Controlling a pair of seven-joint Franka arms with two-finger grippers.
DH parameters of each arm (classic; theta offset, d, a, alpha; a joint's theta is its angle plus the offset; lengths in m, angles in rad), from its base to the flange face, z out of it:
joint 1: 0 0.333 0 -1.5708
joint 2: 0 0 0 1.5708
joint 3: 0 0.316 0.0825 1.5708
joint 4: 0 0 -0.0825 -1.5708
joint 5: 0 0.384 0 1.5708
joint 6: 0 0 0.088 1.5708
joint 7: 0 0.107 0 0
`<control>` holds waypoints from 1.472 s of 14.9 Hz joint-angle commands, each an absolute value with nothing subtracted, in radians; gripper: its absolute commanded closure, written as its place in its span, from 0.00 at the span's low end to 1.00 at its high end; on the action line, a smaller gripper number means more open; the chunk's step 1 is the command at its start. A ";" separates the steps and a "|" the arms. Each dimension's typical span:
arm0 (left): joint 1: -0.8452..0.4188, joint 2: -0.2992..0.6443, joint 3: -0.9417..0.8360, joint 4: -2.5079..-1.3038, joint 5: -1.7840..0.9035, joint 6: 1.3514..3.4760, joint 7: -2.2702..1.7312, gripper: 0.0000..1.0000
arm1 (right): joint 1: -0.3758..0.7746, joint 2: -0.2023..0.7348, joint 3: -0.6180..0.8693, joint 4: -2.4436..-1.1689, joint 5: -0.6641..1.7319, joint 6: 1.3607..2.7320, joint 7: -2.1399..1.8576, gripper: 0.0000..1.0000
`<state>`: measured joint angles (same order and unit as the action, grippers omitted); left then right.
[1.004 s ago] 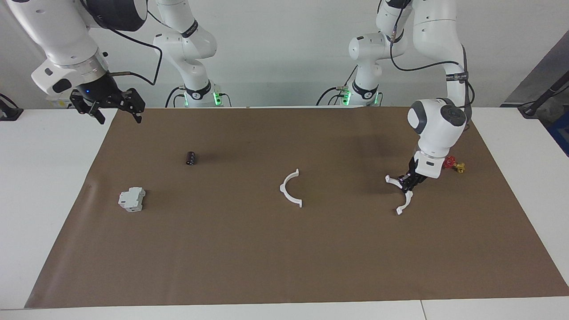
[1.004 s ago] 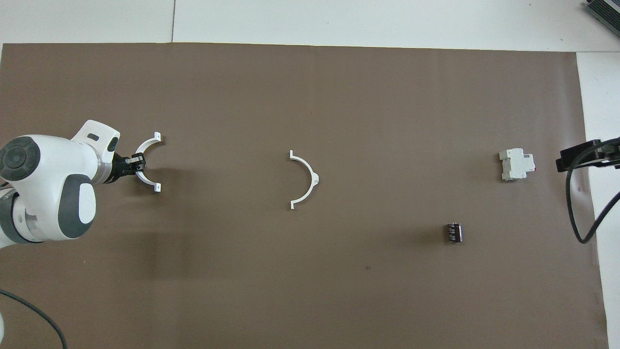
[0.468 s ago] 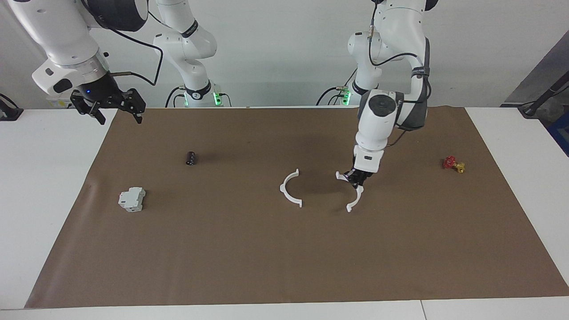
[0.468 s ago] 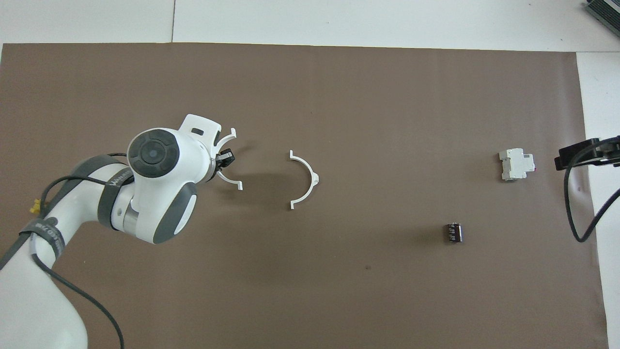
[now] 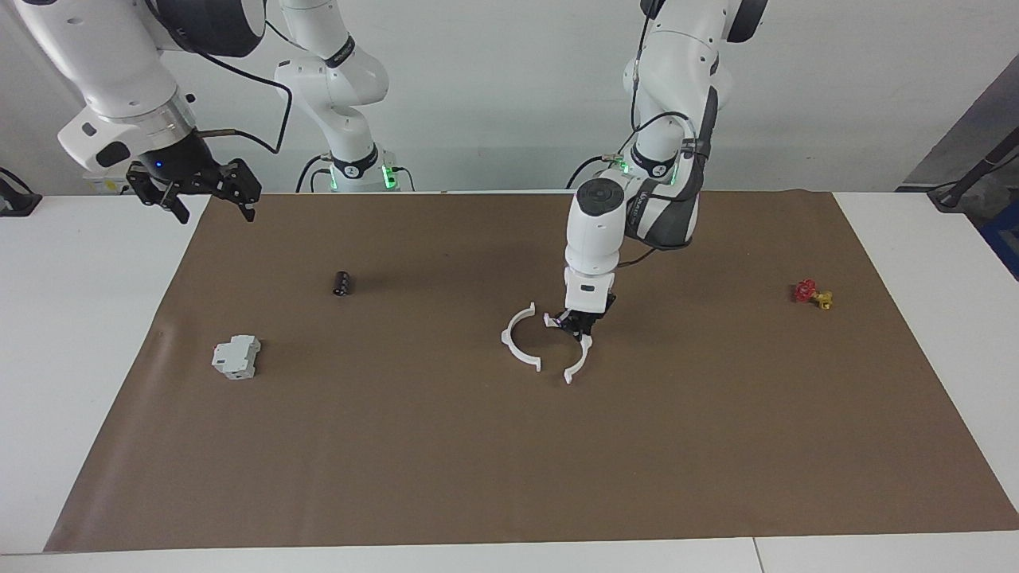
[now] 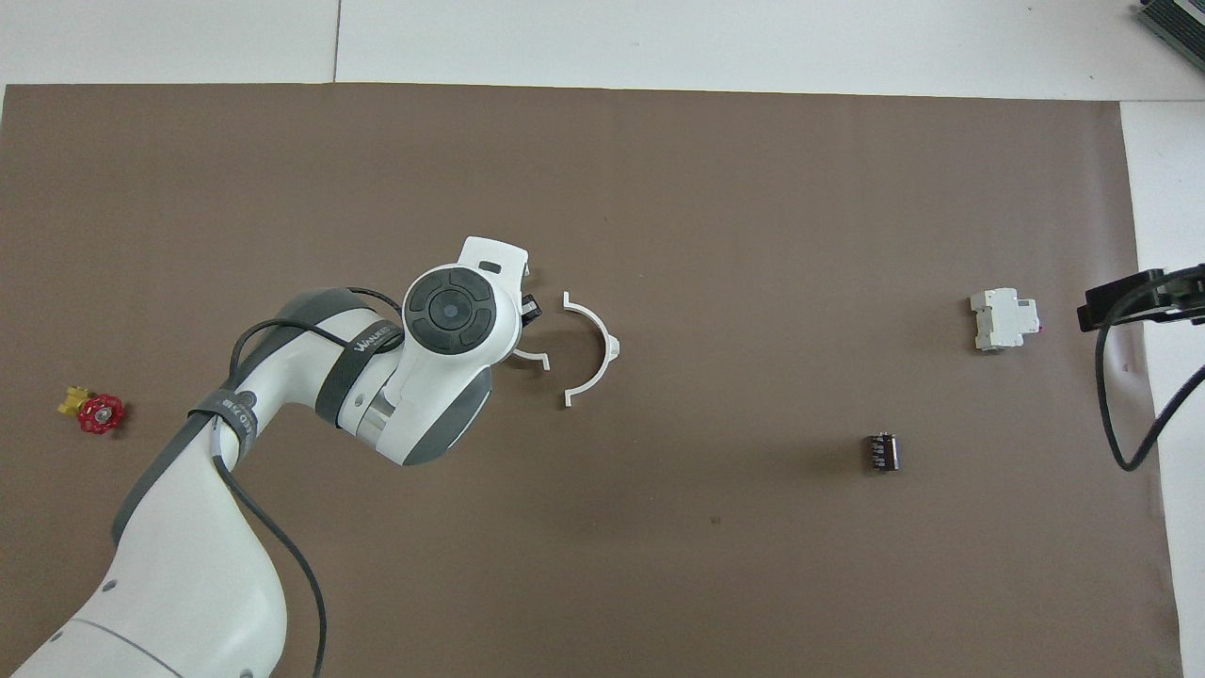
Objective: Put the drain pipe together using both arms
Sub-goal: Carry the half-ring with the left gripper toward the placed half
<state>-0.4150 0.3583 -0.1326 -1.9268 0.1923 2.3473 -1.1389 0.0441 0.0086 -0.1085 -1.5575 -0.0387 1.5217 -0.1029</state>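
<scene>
Left gripper [image 5: 579, 325] mid-frame, clamped on one white half-ring [image 5: 578, 356] – just beside the other half-ring [image 5: 519, 341], right gripper [image 5: 208, 193] upper left, jaws wide, empty.

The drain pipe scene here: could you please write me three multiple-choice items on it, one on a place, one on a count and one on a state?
1. Where does the free half-ring lie?
A. on the brown mat, near its middle
B. on the grey-white block
C. on the bare white table

2. How many white half-rings show?
A. one
B. two
C. four

3. What is the left tool doing?
A. waiting open at the mat's corner
B. shut on the black cylinder
C. shut on the held half-ring, beside the free one

Answers:
1 A, since it rests flat on the mat at mid-table.
2 B, since one lies on the mat and one is in the left tool.
3 C, since its fingertips pinch that half-ring, while the right tool, open, waits over the mat's corner.
</scene>
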 commanded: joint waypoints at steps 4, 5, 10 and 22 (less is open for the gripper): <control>-0.439 0.359 -0.126 -1.962 0.239 2.358 -1.157 1.00 | 0.037 -0.021 -0.101 -1.597 -0.020 1.546 -0.087 0.00; -0.446 0.359 -0.126 -1.962 0.239 2.358 -1.158 1.00 | 0.037 -0.021 -0.101 -1.597 -0.020 1.546 -0.089 0.00; -0.471 0.350 -0.126 -1.980 0.239 2.346 -1.155 1.00 | 0.035 -0.021 -0.101 -1.597 -0.020 1.546 -0.087 0.00; -0.499 0.330 -0.126 -2.014 0.239 2.299 -1.089 1.00 | 0.035 -0.021 -0.101 -1.597 -0.020 1.549 -0.089 0.00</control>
